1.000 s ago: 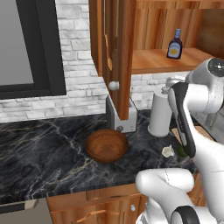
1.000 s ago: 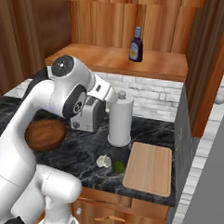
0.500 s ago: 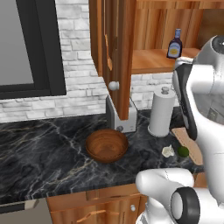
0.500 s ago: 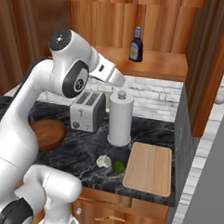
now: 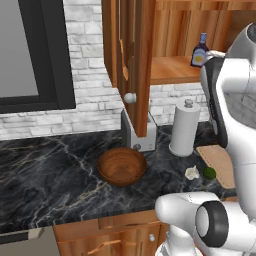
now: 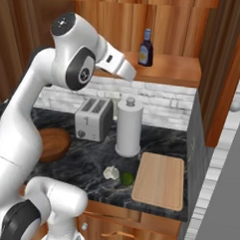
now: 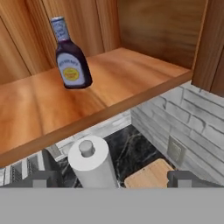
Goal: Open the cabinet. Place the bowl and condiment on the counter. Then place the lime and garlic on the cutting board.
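round wood bowl (image 5: 121, 166), veined marble counter (image 5: 50, 170)

The reddish-brown wooden wall cabinet (image 6: 164, 69) shows vertical grain on its back panel and a smooth, lightly sheened shelf, and its small round knob (image 5: 130, 98) looks like pale polished metal. On that shelf the small dark bottle with a blue cap (image 7: 70, 56) appears glossy, with a matt pale label. The black marble worktop (image 5: 50, 170) is polished, with pale and gold veins. The wide round dark-brown wooden bowl (image 5: 121, 166) shows ringed grain inside. The flat light-tan wooden board (image 6: 159, 180) looks matt and smooth. The silvery toaster (image 6: 93, 119) looks like brushed metal. The tall white paper-towel roll (image 6: 128, 126) is matt. The wall behind is rough whitish brick (image 5: 90, 75).
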Available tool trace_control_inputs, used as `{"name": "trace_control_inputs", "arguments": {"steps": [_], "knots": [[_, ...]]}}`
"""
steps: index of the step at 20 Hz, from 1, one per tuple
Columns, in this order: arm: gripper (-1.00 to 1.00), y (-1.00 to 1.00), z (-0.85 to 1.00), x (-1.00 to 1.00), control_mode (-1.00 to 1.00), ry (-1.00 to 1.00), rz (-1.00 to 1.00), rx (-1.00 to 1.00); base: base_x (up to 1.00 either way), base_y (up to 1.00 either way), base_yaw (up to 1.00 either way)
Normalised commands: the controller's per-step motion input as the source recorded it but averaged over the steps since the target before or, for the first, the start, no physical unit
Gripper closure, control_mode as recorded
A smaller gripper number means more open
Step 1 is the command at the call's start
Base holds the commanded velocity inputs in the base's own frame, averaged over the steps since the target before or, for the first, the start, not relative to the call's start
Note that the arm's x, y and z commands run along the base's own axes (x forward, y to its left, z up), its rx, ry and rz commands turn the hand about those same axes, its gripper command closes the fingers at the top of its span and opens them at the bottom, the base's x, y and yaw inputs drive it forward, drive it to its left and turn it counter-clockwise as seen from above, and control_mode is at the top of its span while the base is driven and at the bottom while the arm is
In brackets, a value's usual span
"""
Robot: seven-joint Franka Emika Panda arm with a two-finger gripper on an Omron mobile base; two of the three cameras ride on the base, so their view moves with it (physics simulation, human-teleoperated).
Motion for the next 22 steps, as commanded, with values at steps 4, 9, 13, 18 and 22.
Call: {"name": "trace_control_inputs", "arguments": {"steps": [4, 9, 13, 18, 22], "knots": [[-1.0, 0.0, 0.16, 0.27, -1.0, -0.1, 0.0, 0.0, 0.0, 0.0, 0.0], [-1.0, 0.0, 0.07, 0.23, -1.0, -0.17, 0.02, 0.0, 0.0, 0.0, 0.0], [-1.0, 0.0, 0.1, 0.37, -1.0, -0.16, 0.03, 0.0, 0.0, 0.0, 0.0], [-1.0, 0.0, 0.14, 0.5, -1.0, -0.11, 0.04, 0.0, 0.0, 0.0, 0.0], [-1.0, 0.0, 0.18, 0.46, -1.0, -0.04, 0.05, 0.0, 0.0, 0.0, 0.0]]}}
